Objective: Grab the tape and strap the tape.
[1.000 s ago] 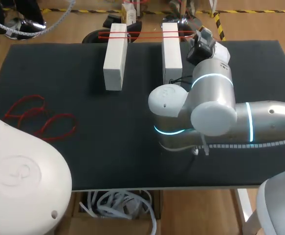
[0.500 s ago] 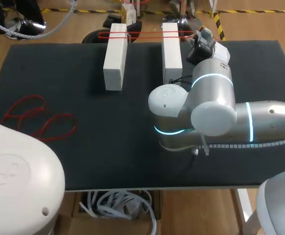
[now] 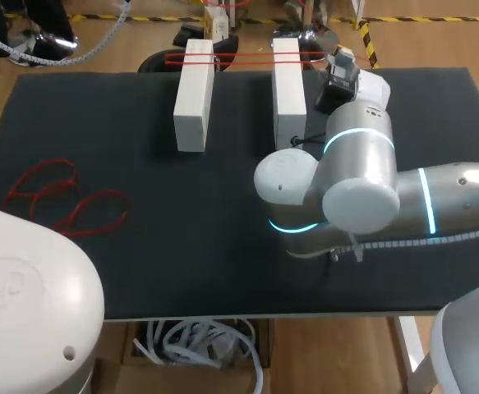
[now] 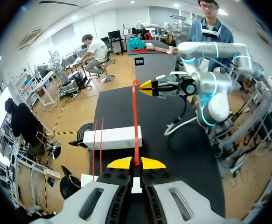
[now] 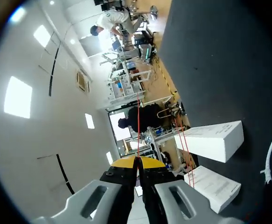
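Head view: on the black worktop (image 3: 181, 246), two white blocks (image 3: 193, 98) (image 3: 289, 90) stand side by side in the upper middle. The red tape (image 3: 243, 57) runs taut across their far ends. The right arm (image 3: 362, 180) enters from the right edge, and the right pincer (image 3: 340, 61) sits just right of the right-hand block, at the tape's end. Loose red loops (image 3: 62, 197) lie at the middle left. The left arm (image 3: 25, 304) fills the lower left corner.

Left wrist view: the left pincer (image 4: 136, 163) is pinched narrow on the red tape (image 4: 136, 121). The tape stretches straight ahead over a white block (image 4: 115, 138) to the right pincer (image 4: 147, 87).

Right wrist view: the right pincer (image 5: 136, 162) is closed tight on the red tape (image 5: 137, 126), which leads straight ahead. Both white blocks (image 5: 215, 136) (image 5: 213, 185) lie beside it, with red strands crossing them.
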Controlling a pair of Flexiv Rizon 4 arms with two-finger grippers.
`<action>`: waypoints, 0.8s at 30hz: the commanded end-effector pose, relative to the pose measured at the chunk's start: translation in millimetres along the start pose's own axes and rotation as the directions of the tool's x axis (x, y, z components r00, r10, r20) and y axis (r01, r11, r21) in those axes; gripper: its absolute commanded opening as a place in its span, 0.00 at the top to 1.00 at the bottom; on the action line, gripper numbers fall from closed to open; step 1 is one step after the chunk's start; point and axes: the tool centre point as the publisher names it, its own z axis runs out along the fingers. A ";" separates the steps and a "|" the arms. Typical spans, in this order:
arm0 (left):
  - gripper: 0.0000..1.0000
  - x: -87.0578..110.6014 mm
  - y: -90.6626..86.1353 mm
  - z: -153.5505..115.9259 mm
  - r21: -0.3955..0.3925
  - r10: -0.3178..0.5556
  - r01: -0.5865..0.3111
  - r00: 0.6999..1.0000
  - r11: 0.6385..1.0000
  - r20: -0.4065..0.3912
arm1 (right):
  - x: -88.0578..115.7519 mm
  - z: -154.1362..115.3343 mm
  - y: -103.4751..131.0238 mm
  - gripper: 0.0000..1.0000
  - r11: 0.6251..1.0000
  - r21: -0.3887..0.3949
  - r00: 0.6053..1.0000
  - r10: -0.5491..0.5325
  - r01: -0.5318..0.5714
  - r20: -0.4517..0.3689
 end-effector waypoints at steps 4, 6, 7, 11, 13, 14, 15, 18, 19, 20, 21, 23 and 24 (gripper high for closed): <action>1.00 0.3 -0.7 -0.6 -0.003 -0.001 0.001 1.000 1.000 -0.002 | 15.9 7.7 14.3 1.00 0.754 0.044 0.736 -0.624 0.656 -0.263; 1.00 0.3 -0.7 -0.6 -0.003 -0.001 0.001 1.000 1.000 -0.002 | 15.9 7.7 14.3 1.00 0.754 0.044 0.736 -0.624 0.656 -0.263; 1.00 0.3 -0.7 -0.6 -0.003 -0.001 0.001 1.000 1.000 -0.002 | 15.9 7.7 14.3 1.00 0.754 0.044 0.736 -0.624 0.656 -0.263; 1.00 0.3 -0.7 -0.6 -0.003 -0.001 0.001 1.000 1.000 -0.002 | 15.9 7.7 14.3 1.00 0.754 0.044 0.736 -0.624 0.656 -0.263; 1.00 0.3 -0.7 -0.6 -0.003 -0.001 0.001 1.000 1.000 -0.002 | 15.9 7.7 14.3 1.00 0.754 0.044 0.736 -0.624 0.656 -0.263; 1.00 0.3 -0.7 -0.6 -0.003 -0.001 0.001 1.000 1.000 -0.002 | 15.9 7.7 14.3 1.00 0.754 0.044 0.736 -0.624 0.656 -0.263; 1.00 0.3 -0.7 -0.6 -0.003 -0.001 0.001 1.000 1.000 -0.002 | 15.9 7.7 14.3 1.00 0.754 0.044 0.736 -0.624 0.656 -0.263; 1.00 0.3 -0.7 -0.6 -0.003 -0.001 0.001 1.000 1.000 -0.002 | 15.4 9.2 12.1 1.00 0.716 0.028 0.699 -0.670 0.697 -0.249; 1.00 0.3 -0.7 -0.6 -0.003 -0.001 0.001 1.000 1.000 -0.002 | 16.1 11.2 9.7 1.00 0.692 -0.008 0.671 -0.704 0.722 -0.233; 1.00 0.3 -0.7 -0.6 -0.003 -0.001 0.001 1.000 1.000 -0.002 | 18.7 13.8 8.4 1.00 0.638 -0.048 0.614 -0.757 0.769 -0.224; 1.00 0.3 -0.7 -0.6 -0.003 -0.001 0.001 1.000 1.000 -0.002 | 21.2 15.8 7.2 1.00 0.584 -0.087 0.557 -0.801 0.807 -0.218; 1.00 0.3 -0.7 -0.6 -0.003 -0.001 0.001 1.000 1.000 -0.002 | 30.6 19.9 4.9 1.00 0.503 -0.142 0.475 -0.859 0.852 -0.193; 1.00 0.3 -0.7 -0.6 -0.003 -0.001 0.001 1.000 1.000 -0.002 | 34.0 21.8 2.9 1.00 0.456 -0.161 0.425 -0.885 0.875 -0.192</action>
